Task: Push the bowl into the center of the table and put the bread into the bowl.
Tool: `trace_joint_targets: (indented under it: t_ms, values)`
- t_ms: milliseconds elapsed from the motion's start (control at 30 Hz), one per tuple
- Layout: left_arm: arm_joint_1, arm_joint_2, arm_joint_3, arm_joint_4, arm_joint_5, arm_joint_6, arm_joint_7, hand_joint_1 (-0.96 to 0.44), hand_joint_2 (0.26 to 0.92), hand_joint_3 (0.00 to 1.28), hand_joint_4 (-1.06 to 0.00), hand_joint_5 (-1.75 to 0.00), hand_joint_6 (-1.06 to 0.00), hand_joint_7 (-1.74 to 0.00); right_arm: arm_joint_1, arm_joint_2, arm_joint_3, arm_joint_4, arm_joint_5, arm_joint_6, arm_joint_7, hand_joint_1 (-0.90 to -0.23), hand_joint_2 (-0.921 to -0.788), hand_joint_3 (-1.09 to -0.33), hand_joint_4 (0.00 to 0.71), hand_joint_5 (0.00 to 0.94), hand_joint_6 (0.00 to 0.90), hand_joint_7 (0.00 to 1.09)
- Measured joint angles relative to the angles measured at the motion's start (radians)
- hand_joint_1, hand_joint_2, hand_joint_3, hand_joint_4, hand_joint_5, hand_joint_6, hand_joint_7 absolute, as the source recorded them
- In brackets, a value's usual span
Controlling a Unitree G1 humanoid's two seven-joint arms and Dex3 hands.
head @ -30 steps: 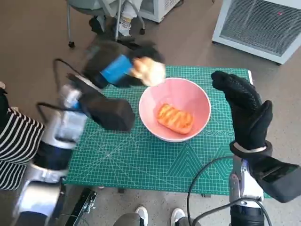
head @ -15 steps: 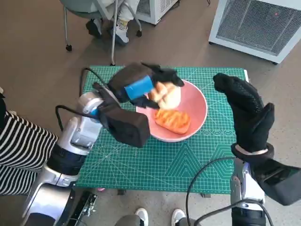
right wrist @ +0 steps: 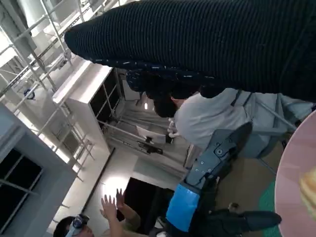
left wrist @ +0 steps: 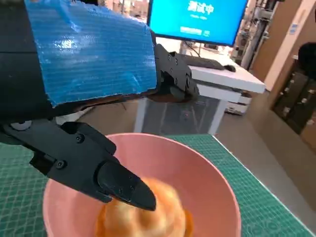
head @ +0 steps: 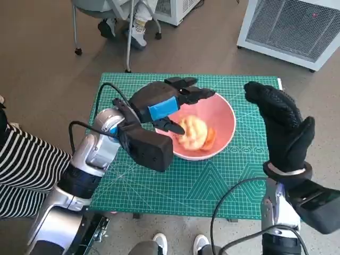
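Brown floor surrounds the small table (head: 159, 186), whose top is covered by a green cutting mat with a printed grid. Near the middle of the table stands the pink bowl (head: 226, 114), and inside it lie two pieces of bread: a pale round bun (head: 194, 130) and, partly hidden beneath and beside the bun, an orange-brown glazed piece (head: 210, 138).

Directly over the bowl hangs the left robot hand (head: 167, 103), its blue-taped back up and its black fingers spread apart above the bun, holding nothing; in the left wrist view one fingertip (left wrist: 131, 190) sits just above the bun (left wrist: 143, 217) inside the bowl (left wrist: 207, 173).

Beside the bowl, on the side away from the left arm, the right robot hand (head: 281, 127) is raised upright in its black knitted glove, fingers extended and together, empty and not touching the bowl.

Beyond the bowl, a chair's legs and a seated person's feet (head: 139, 29) show on the floor.
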Motion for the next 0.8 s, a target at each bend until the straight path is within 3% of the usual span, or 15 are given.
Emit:
trace_joint_targets:
  t_ms: [267,567,800]
  values:
    - [0.017,-0.022,0.085,0.014,-0.181,-0.009,-0.073,-0.58,0.877,0.01,0.0,0.0,-0.08,0.0,-0.011,-0.008,-0.014,-0.005,0.0,0.01,-0.008,-0.689,-0.921,-0.744,0.199,0.003,0.09,0.41]
    - [0.038,-0.075,0.209,0.04,-0.422,-0.057,-0.16,-0.55,0.912,0.02,0.0,0.0,-0.09,-0.01,-0.05,-0.014,-0.03,-0.005,-0.005,0.021,-0.025,-0.683,-0.921,-0.745,0.2,0.003,0.09,0.41]
    - [0.061,-0.167,0.319,0.065,-0.646,-0.08,-0.221,-0.59,0.92,0.15,0.0,0.0,-0.13,-0.03,-0.09,-0.03,-0.043,-0.004,-0.011,0.038,-0.058,-0.668,-0.921,-0.746,0.204,0.004,0.095,0.41]
